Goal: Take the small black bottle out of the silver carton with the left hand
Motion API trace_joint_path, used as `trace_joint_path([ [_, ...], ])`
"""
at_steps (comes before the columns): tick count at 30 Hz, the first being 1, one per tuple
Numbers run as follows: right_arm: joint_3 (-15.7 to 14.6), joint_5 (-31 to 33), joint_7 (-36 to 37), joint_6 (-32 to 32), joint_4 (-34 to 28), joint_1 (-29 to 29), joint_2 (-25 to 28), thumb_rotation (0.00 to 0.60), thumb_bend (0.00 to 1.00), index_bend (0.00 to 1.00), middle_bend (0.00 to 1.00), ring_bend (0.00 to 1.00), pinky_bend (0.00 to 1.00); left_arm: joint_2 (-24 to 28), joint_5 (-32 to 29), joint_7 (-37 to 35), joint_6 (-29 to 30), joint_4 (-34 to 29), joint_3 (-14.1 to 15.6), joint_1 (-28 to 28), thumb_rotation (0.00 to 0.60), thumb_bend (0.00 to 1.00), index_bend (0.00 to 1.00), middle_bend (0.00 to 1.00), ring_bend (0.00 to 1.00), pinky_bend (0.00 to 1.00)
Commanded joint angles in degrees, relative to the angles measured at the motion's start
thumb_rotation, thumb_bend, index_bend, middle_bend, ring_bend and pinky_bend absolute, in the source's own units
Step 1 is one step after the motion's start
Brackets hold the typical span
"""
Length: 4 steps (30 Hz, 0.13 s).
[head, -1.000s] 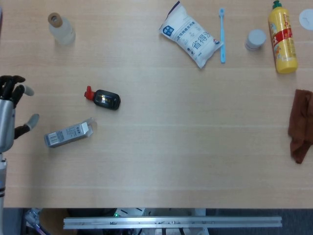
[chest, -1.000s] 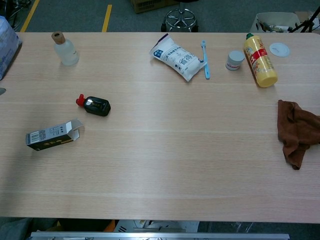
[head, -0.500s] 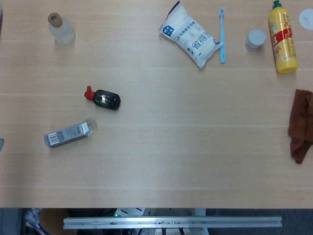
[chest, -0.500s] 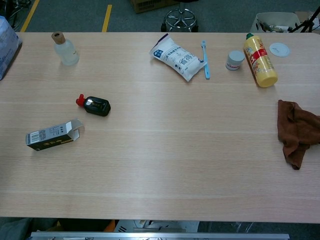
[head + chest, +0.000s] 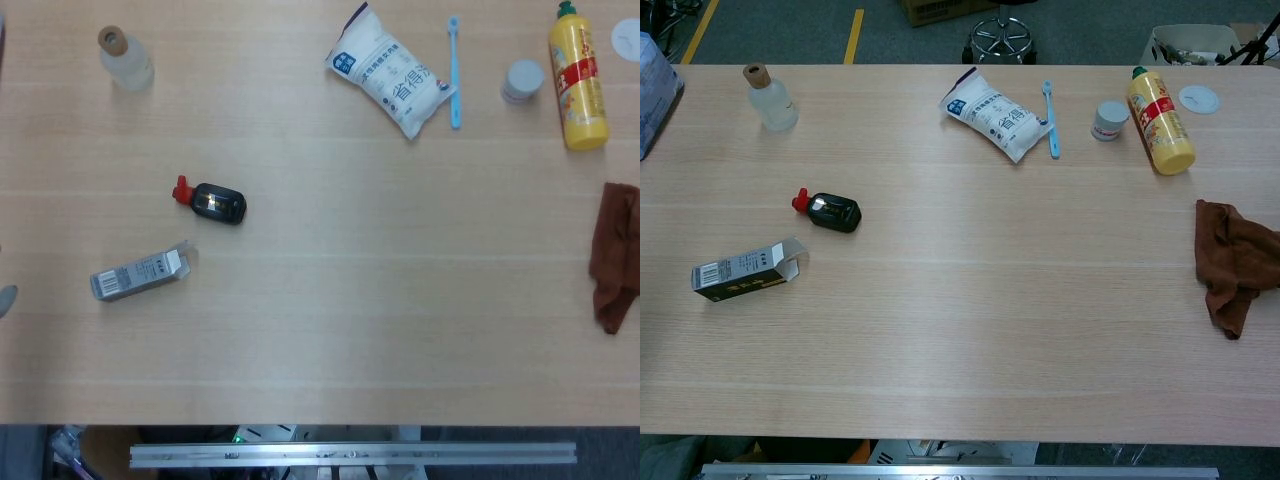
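The small black bottle [image 5: 213, 202] with a red cap lies on its side on the table, left of centre, also seen in the chest view [image 5: 829, 211]. The silver carton [image 5: 140, 273] lies just below and left of it, apart from it, with its right-end flap open; the chest view shows the carton [image 5: 745, 270] too. Only a grey sliver of my left hand [image 5: 5, 299] shows at the far left edge of the head view, well left of the carton. The rest of that hand is hidden. My right hand is outside both views.
A clear corked bottle [image 5: 125, 59] stands at the back left. At the back sit a white pouch [image 5: 389, 83], a blue toothbrush [image 5: 455, 72], a small white jar [image 5: 522, 81] and a yellow bottle [image 5: 577, 80]. A brown cloth [image 5: 614, 256] lies at the right edge.
My left hand has drawn back off the left edge of the head view, leaving only a sliver. The bottle and carton have not moved.
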Motion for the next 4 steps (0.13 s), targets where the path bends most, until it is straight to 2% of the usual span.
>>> trace_joint_path([
  [1,0.0,0.0,0.2,-0.2,0.2,0.1,-0.2,0.6,0.23,0.33,0.25,0.17,0.24,0.0,0.2,0.0,-0.1,-0.1,0.0,0.1,0.6,0.11,0.48,0.36,0.29,0.42],
  [4,0.0,0.3,0.3,-0.8,0.4,0.3,-0.6,0.6,0.23,0.33,0.25,0.17,0.24,0.1,0.3,-0.2,0.0,-0.1,-0.1,0.4,0.6,0.11,0.48,0.36,0.29,0.42],
])
